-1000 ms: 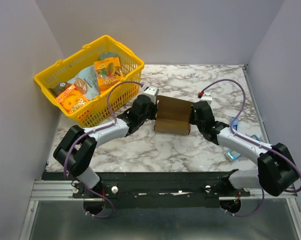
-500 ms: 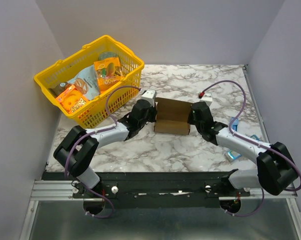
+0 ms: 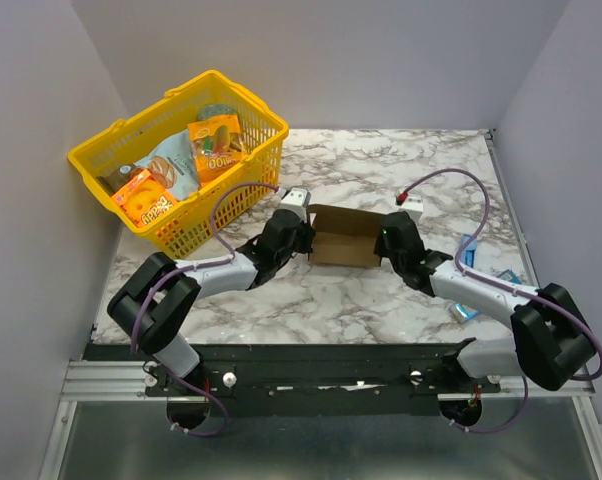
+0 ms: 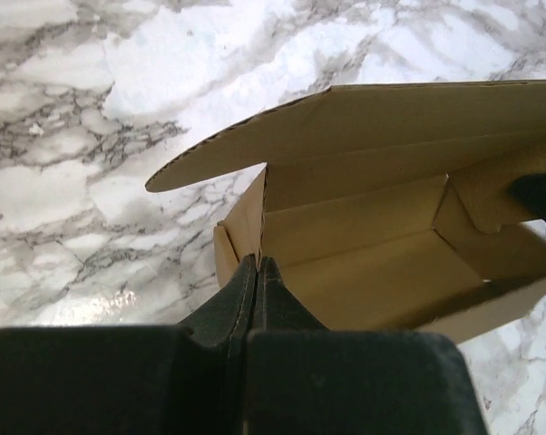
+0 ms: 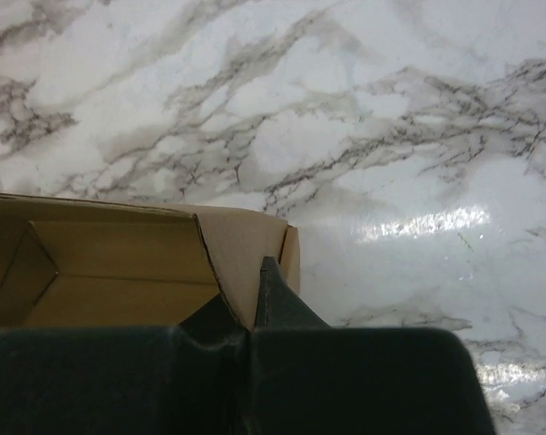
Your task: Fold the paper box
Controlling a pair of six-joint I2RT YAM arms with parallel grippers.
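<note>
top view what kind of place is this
Likely a robot lab cell: a marble-look table boxed in by plain grey walls, left arm and right arm bolted to a rail at its near edge, a basket of snack packs.

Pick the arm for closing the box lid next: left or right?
Right, probably. The left fingers and right fingers each pinch an end wall of the box, but the open lid juts out just above the left ones; the right wrist view shows no lid in the way.

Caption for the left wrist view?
Left gripper pinches an end wall of the open paper box on the marble table.
</note>
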